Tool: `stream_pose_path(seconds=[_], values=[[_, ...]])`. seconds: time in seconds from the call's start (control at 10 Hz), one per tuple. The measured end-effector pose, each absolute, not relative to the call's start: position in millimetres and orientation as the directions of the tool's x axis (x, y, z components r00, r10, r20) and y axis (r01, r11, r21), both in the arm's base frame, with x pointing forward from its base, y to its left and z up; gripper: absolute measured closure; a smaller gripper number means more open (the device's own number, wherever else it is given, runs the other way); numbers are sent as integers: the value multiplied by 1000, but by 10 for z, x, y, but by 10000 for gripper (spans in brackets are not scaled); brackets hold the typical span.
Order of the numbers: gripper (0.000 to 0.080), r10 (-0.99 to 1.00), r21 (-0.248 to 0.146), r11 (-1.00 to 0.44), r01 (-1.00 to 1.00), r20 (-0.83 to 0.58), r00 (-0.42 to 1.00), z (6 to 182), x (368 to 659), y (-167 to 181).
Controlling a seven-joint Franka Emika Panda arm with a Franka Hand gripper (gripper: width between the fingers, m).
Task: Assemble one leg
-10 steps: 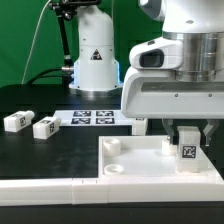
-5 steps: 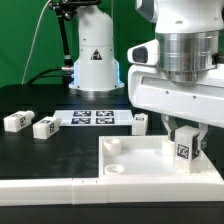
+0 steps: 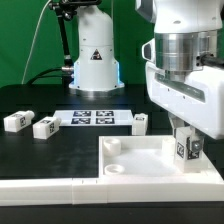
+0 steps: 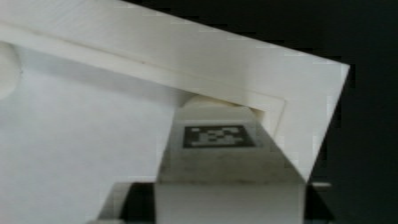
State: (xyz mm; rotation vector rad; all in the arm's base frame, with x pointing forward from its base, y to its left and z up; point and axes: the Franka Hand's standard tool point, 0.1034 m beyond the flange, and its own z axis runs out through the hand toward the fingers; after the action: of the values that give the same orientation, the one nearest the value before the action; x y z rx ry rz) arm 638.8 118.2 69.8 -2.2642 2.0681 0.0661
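Gripper [image 3: 186,146] jaws pinching one leg [image 3: 186,150], upright over near right corner of white panel [image 3: 140,160]. Three loose legs on black table [image 3: 60,150]: two left [image 3: 15,121] [image 3: 45,127], one [image 3: 140,122] beside marker board [image 3: 92,117].

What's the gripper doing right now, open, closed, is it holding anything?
Gripper: closed on a leg, holding it upright at the corner of the white panel.
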Motion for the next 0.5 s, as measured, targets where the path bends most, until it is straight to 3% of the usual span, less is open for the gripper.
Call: stream_pose_path(seconds=[0.4, 0.5], values=[[508, -991, -10, 93, -996, -98, -92, 704, 6394, 1171], [399, -992, -10, 76, -997, -97, -75, 696, 6390, 1173]])
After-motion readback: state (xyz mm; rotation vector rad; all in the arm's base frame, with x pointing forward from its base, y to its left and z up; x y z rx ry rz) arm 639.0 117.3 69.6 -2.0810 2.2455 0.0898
